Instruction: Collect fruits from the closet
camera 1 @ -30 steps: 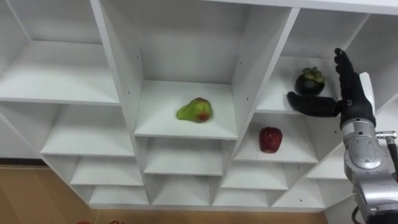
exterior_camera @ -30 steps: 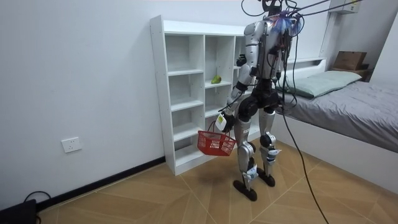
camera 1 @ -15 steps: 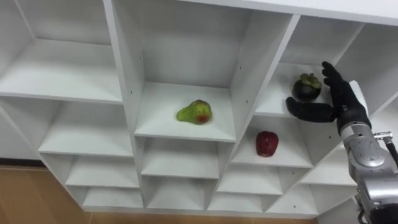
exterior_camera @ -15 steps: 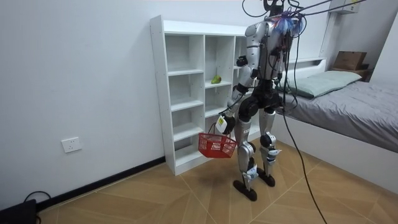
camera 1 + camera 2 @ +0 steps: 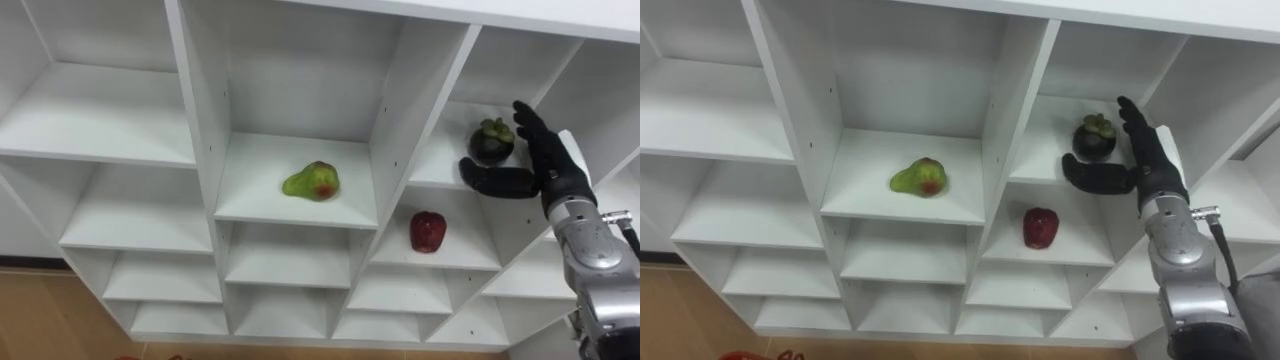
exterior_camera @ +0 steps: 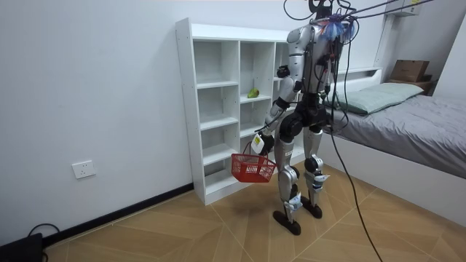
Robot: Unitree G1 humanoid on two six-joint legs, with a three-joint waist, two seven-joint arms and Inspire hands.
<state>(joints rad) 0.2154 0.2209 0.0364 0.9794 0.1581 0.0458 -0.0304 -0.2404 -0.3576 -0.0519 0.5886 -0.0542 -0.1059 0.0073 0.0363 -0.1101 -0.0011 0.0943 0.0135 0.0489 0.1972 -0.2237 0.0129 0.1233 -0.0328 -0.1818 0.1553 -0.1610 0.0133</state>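
Note:
A dark purple mangosteen point(image 5: 492, 140) sits on an upper right shelf of the white closet point(image 5: 196, 130). My right hand point(image 5: 551, 170) is open just to its right, fingers straight up beside the fruit and thumb stretched out in front of and below it, not closed on it. A green-red pear point(image 5: 312, 181) lies on the middle shelf. One shelf below the mangosteen stands a red apple point(image 5: 427, 231). In the room view my left hand point(image 6: 260, 143) hangs low, shut on the handle of a red basket point(image 6: 253, 168).
I stand facing the white closet point(image 6: 191, 109), close to its right columns. A bed point(image 6: 415, 124) lies at the room view's right behind me. The other shelves hold nothing. Wooden floor point(image 6: 182, 233) spreads around.
My right hand has moved slightly down, its thumb still under the fruit's front. The basket still hangs at my left side.

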